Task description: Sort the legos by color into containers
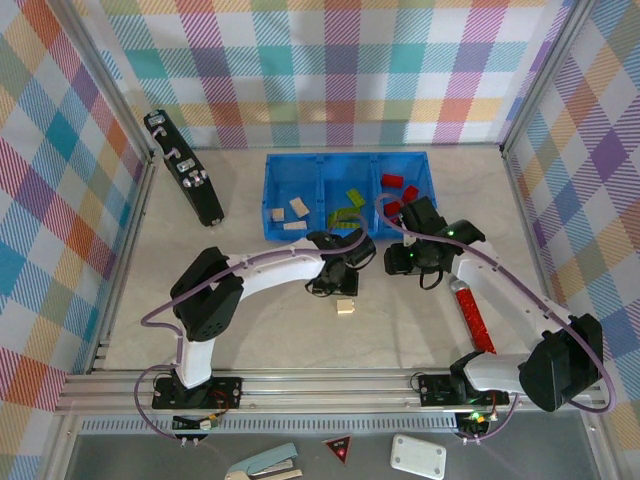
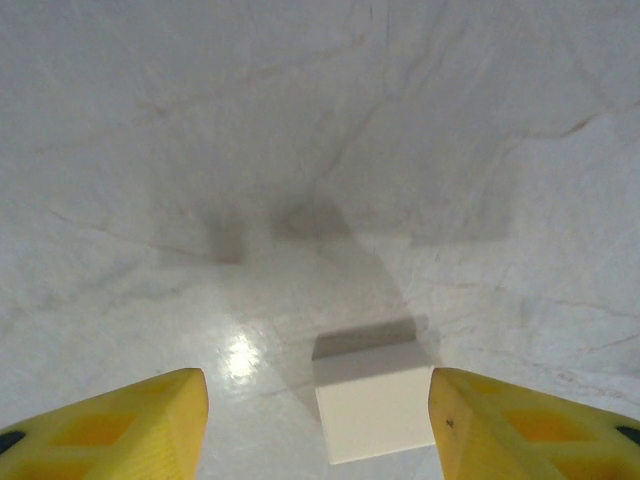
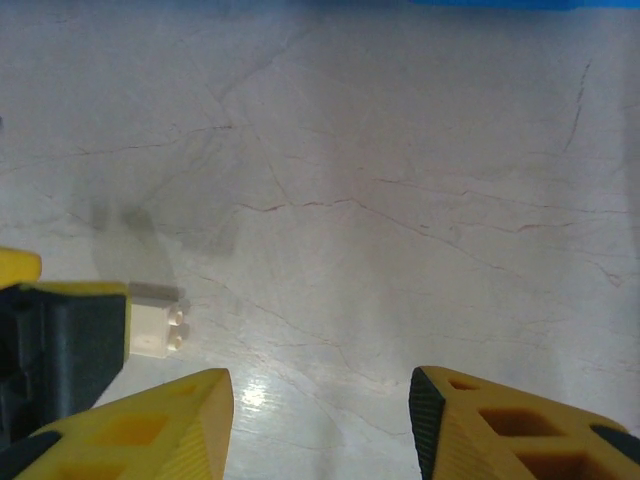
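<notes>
Left gripper [image 2: 318, 400] jaws parted near cream brick [image 2: 372, 405], unclamped, right gripper [image 3: 320, 400] parted, empty, pale veined marble table [image 3: 380, 150], plaid walls [image 1: 340, 70] around

A black case [image 1: 183, 167] leans far left; a long red strip [image 1: 472, 318] lies right.

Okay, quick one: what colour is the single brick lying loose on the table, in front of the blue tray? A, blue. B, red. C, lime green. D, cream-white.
D: the loose brick on the table, just short of the blue tray, is cream-white, and the left wrist view shows the same pale block up close.
</notes>
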Robot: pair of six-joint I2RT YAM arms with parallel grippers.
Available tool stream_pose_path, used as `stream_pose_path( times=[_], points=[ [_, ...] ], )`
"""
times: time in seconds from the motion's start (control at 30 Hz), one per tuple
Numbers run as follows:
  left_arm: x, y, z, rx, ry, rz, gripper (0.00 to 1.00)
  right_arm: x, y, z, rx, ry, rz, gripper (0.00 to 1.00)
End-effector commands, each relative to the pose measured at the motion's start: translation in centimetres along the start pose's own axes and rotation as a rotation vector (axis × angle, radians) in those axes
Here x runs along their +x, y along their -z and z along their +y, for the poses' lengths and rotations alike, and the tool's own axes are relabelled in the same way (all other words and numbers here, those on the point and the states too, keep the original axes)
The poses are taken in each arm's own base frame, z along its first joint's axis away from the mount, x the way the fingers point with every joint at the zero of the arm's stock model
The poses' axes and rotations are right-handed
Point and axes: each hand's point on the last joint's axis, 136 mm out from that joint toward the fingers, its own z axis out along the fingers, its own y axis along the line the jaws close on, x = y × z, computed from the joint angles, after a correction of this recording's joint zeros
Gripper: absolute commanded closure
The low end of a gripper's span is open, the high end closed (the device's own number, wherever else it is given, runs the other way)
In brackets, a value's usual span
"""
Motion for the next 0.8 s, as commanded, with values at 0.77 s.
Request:
stream_pose_path(
  times=[0.77],
  points=[
    [3.8,-2.2,-1.6,-0.039,0.027,0.042,0.38,-2.5,3.2,-3.3,0.05,-0.04,-0.12,0.49]
  ],
)
